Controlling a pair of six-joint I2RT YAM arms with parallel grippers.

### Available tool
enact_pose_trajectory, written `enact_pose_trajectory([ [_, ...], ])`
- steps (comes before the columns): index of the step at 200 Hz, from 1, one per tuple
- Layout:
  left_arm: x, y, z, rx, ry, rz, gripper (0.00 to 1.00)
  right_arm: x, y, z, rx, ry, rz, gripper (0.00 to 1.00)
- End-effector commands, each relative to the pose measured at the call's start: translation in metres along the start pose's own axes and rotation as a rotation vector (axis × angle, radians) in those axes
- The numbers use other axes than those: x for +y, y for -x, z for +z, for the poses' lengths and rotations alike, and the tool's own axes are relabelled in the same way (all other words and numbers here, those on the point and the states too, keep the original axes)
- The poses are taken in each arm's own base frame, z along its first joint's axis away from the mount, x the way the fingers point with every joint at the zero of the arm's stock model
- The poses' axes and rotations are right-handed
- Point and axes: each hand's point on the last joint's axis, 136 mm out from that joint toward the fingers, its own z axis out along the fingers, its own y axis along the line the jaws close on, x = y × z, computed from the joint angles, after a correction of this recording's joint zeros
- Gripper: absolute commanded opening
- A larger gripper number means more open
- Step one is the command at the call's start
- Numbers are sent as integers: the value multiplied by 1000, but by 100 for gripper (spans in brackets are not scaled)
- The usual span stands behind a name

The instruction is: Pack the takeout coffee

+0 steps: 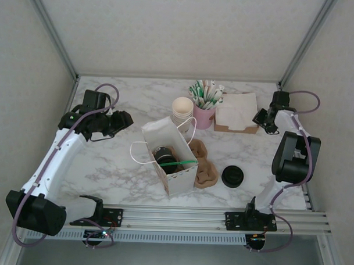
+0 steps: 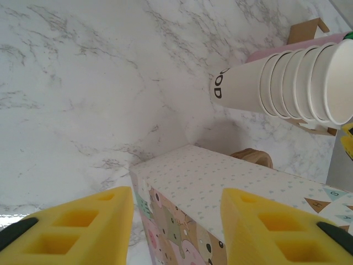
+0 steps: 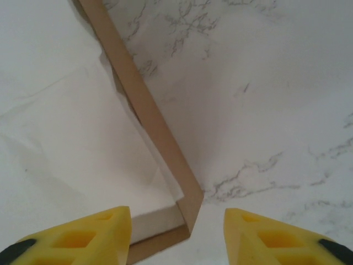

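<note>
Over the left part of the white marble worktop [image 1: 106,162], the left gripper [image 1: 124,121] is hanging with its yellow fingers [image 2: 83,226] spread and nothing between them, pointing toward the white paper bag with cord handles [image 1: 176,180]. The bag is standing open near the middle. The takeout coffee, a small cup with a round black lid [image 1: 164,158], is sitting inside it. Just behind the bag, a stack of lidless cream paper cups [image 1: 182,111] is standing beside a pink holder of wrapped sticks [image 1: 204,116]. A brown moulded cardboard cup carrier [image 1: 205,165] is lying against the bag's right side, with a squat black stack of lids [image 1: 232,176] close by. At far right, the right gripper [image 1: 260,119] is hovering at the edge of a brown cardboard tray of white napkins [image 1: 236,128], its fingers [image 3: 71,237] spread and empty.
</note>
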Motion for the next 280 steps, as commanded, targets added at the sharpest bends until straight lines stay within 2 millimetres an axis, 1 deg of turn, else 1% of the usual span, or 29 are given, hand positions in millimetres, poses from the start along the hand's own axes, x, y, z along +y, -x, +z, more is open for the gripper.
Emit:
enact_pose_trajectory([
  [1, -6, -4, -6, -3, -29, 22, 46, 6, 16, 3, -29, 39, -14, 44],
  [11, -6, -4, -7, -4, -28, 20, 46, 7, 16, 5, -27, 48, -13, 42],
  [22, -5, -4, -7, -5, -26, 22, 46, 10, 17, 7, -28, 63, -10, 34],
  [27, -4, -4, -7, -6, -23, 23, 46, 11, 17, 8, -26, 70, -7, 33],
  [33, -4, -4, -7, -7, -20, 22, 46, 13, 16, 9, -23, 78, -6, 28],
  [56, -5, -4, -8, -6, -21, 23, 46, 14, 17, 9, -23, 83, -7, 26],
  [59, -5, -4, -8, -7, -21, 22, 46, 14, 17, 8, -25, 85, -8, 22],
  [69, -5, -3, -8, -8, -20, 20, 46, 16, 18, 7, -29, 94, -9, 17],
  [92, -5, -3, -7, -8, -21, 23, 46, 18, 20, 6, -35, 107, -15, 16],
  [116, -6, -3, -7, -5, -22, 23, 46, 15, 15, 13, -11, 96, -26, 23],
  [128, -6, -3, -7, -6, -22, 23, 46, 15, 13, 17, -3, 96, -28, 23],
  [158, -6, -2, -9, -9, -21, 26, 46, 17, 13, 18, -5, 111, -37, 17],
  [173, -6, -2, -10, -11, -19, 27, 46, 18, 15, 16, -11, 113, -42, 0],
  [192, -6, -2, -10, -11, -19, 26, 46, 23, 17, 9, -17, 138, -34, 0],
  [208, -6, -2, -11, -14, -19, 26, 46, 30, 22, -7, -46, 160, -34, 0],
  [230, -6, -1, -16, -28, -16, 30, 46, 46, 33, -44, -118, 199, -47, 0],
  [252, -7, 0, -20, -41, -16, 31, 46, 73, 44, -100, -217, 262, -81, 0],
  [280, -10, 4, -27, -66, -23, 37, 46, 111, 54, -188, -359, 353, -133, 0],
])
